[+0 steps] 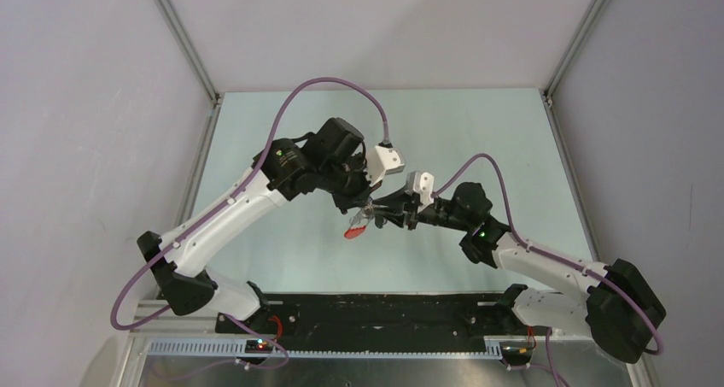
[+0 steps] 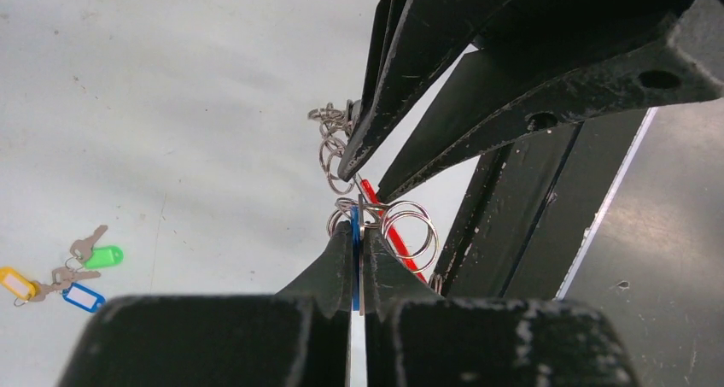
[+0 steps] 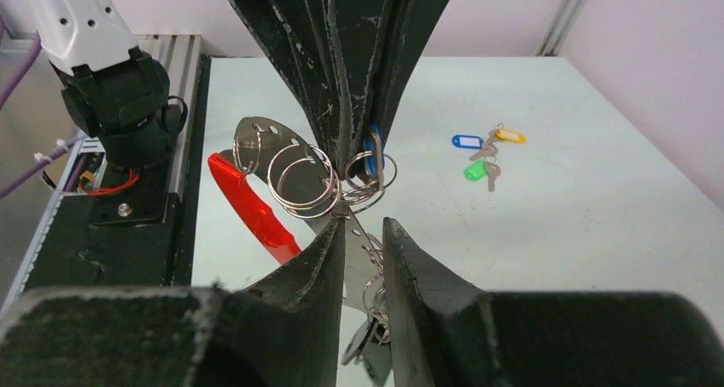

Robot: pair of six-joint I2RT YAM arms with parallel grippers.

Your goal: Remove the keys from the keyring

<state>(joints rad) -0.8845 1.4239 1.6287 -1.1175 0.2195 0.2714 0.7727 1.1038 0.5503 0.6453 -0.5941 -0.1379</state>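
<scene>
The job looks not done: the keys (image 3: 372, 150) seem joined to the keyring (image 3: 299, 178), up in the air over the middle of the surface (image 1: 478, 131), with the left claw (image 2: 357, 233) clamped on them and the right claw (image 3: 363, 233) around the rings, pinching or not I cannot tell.

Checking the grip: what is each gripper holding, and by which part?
Left gripper pinches the blue tag; right gripper straddles the small rings, grip unclear.

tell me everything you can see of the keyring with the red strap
The keyring is a cluster of thin silvery metal-looking loops with a curved red strap hanging off it. It is held in the air above the table, the left hand shut on a blue tag at one end, the right hand part open around its small linked rings.
</scene>
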